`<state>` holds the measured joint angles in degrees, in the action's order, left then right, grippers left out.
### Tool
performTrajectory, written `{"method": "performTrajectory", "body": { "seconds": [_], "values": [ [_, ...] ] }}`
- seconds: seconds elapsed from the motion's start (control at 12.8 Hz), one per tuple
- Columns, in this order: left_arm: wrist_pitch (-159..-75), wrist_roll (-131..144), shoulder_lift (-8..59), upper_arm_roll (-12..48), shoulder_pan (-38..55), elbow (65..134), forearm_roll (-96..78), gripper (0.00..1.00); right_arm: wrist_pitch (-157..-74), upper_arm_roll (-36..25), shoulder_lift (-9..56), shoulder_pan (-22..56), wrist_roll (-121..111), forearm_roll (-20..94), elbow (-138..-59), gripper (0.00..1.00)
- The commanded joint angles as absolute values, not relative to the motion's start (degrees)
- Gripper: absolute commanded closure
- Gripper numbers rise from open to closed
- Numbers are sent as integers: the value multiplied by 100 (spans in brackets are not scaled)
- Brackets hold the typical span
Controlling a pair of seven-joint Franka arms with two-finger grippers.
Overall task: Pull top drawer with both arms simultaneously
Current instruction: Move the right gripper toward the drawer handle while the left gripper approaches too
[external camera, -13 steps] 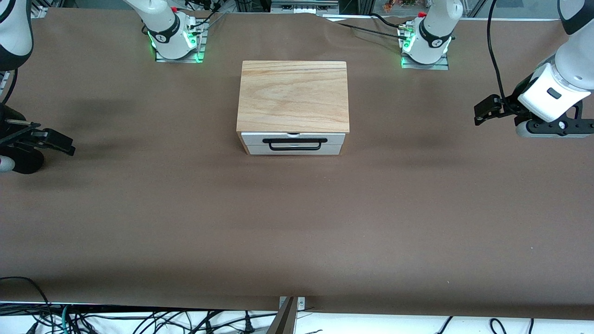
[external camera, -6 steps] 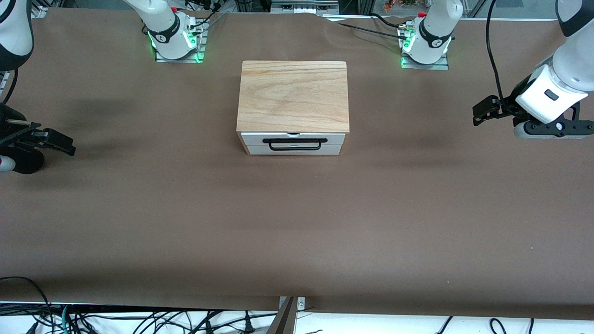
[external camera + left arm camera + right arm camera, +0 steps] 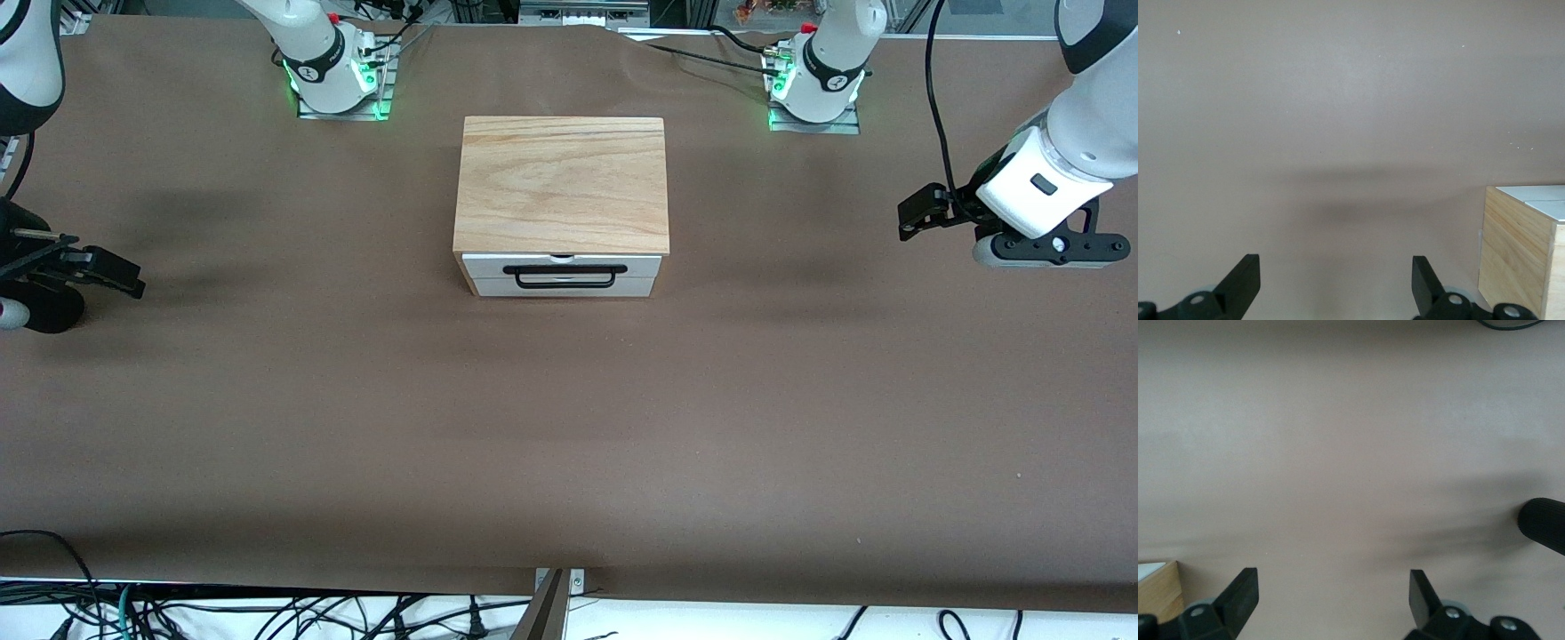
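Moved: left gripper (image 3: 916, 213) shifted slightly toward the box, up off the desk (image 3: 569, 427); right gripper (image 3: 120, 276) unchanged.
Left jaws: fully spread, holding nothing, over bare desk at the left arm's end.
Right jaws: fully spread, holding nothing, over the right arm's end.
Top drawer (image 3: 562, 264): pushed in under the wood lid (image 3: 562, 182), mid-desk, black handle (image 3: 560, 276) untouched.
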<state>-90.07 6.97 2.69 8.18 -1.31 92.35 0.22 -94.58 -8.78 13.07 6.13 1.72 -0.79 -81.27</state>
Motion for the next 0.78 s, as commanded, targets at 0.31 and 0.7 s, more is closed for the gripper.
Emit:
{"method": "performTrajectory", "body": {
  "seconds": [0.31, 0.7],
  "values": [
    [-8851, 580, 334, 853, -158, 9062, 18, 0, -9606, -774, 1915, 641, 150, 578, -8095, 0],
    [-8842, 606, 369, 1010, -149, 9070, 18, 0, -9870, -773, 2688, 835, 158, 2228, -8095, 0]
  ]
}}
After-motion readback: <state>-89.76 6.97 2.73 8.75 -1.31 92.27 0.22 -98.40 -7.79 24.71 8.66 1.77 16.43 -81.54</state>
